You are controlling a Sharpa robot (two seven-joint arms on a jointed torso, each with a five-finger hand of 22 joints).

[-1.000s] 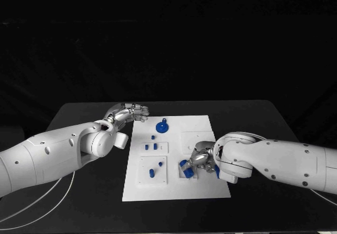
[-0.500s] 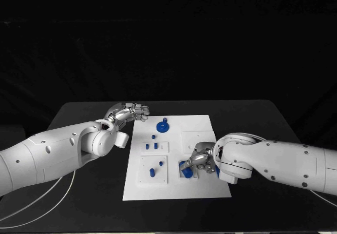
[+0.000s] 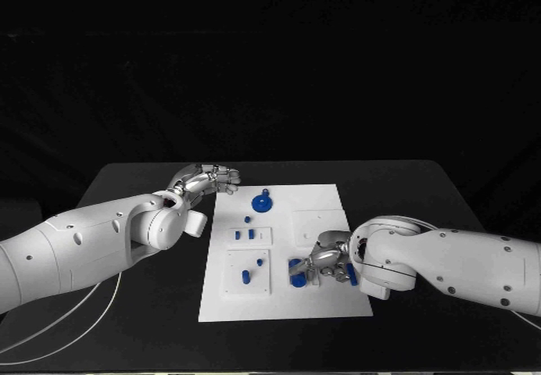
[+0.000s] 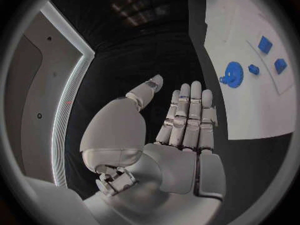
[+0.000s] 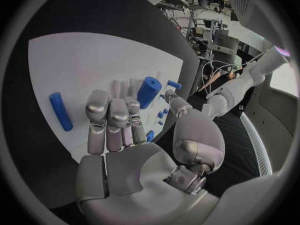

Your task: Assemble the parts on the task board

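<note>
Hovering right hand (image 3: pixel 324 263) over task board (image 3: pixel 327 199) near edge

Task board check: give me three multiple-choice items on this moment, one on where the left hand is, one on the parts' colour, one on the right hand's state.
1. Where is the left hand?
A. over the board's middle
B. off the task board, near its far left corner
C. on the board's near edge

2. What colour is the gear-shaped part?
A. blue
B. red
C. yellow

3. What is the right hand doing?
A. resting on bare table
B. pressed flat on the board
C. hovering over the board, fingers near a blue cylinder

Answers: 1 B, the head view shows it over black table beside the corner. 2 A, both the head and left wrist views show it blue. 3 C, the right wrist view shows the fingertips above the board near the cylinder, though a firm grip cannot be told.
</note>
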